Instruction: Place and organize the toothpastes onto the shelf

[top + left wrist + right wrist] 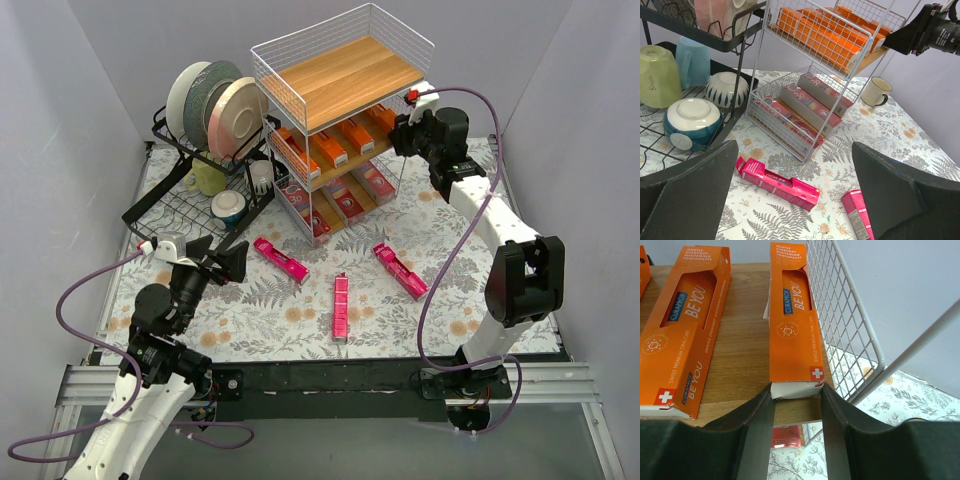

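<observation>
1. The shelf stood at the upper centre of the overhead view. Its top board was bare, its middle tier carried orange cartons, and its bottom tier carried red cartons, so colours seemed to be sorted by level.
2. The right gripper reached into the right end of the middle tier. Its two fingers were closed against the sides of the near end of an orange carton.
3. That carton lay flat on the wooden board, just beside the wire side wall and parallel to its neighbour on the left. Holding it by the very end probably let the fingers slide it deep into the row without fouling the mesh.
4. The left gripper hung wide open at the lower left of the overhead view and held nothing.
5. In the left wrist view, a pink carton lay on the table low between the spread fingers.
6. Two more pink ones lay loose at lower centre, well apart, so the work looked largely done but not finished.
7. The dish rack stood close on the left, leaving that arm little room.
</observation>
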{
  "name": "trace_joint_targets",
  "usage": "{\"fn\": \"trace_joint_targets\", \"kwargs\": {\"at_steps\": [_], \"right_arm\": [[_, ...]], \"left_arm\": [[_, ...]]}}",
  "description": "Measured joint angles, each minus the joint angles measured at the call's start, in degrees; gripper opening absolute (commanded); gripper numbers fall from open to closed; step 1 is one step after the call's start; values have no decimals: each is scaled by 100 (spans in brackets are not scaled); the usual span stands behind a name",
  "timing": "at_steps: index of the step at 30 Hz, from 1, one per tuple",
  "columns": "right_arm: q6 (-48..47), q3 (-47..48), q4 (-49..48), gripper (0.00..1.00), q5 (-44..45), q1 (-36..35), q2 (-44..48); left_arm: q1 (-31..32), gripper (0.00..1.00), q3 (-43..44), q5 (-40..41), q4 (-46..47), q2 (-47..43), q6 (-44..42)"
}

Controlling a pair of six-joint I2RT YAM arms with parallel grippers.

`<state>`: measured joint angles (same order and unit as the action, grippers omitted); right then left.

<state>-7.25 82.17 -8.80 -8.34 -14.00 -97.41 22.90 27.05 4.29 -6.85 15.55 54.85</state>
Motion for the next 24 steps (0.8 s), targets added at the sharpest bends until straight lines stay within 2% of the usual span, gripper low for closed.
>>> {"fn": "trace_joint_targets", "kwargs": {"at_steps": [2, 4, 14, 19, 24], "right_arm": [[9, 0, -17, 51, 42, -2, 0], [28, 0, -22, 60, 76, -7, 0], [90, -48, 35, 76, 151, -37, 116], [109, -310, 354, 83, 179, -26, 739], [297, -863, 691, 84, 173, -22, 1738]], "left_arm": [[0, 98, 0, 0, 0, 0, 0], [0, 98, 0, 2, 0, 0, 0], [0, 98, 0, 0, 0, 0, 0], [2, 98, 0, 2, 0, 0, 0], [0, 98, 0, 0, -2, -2, 0]]}}
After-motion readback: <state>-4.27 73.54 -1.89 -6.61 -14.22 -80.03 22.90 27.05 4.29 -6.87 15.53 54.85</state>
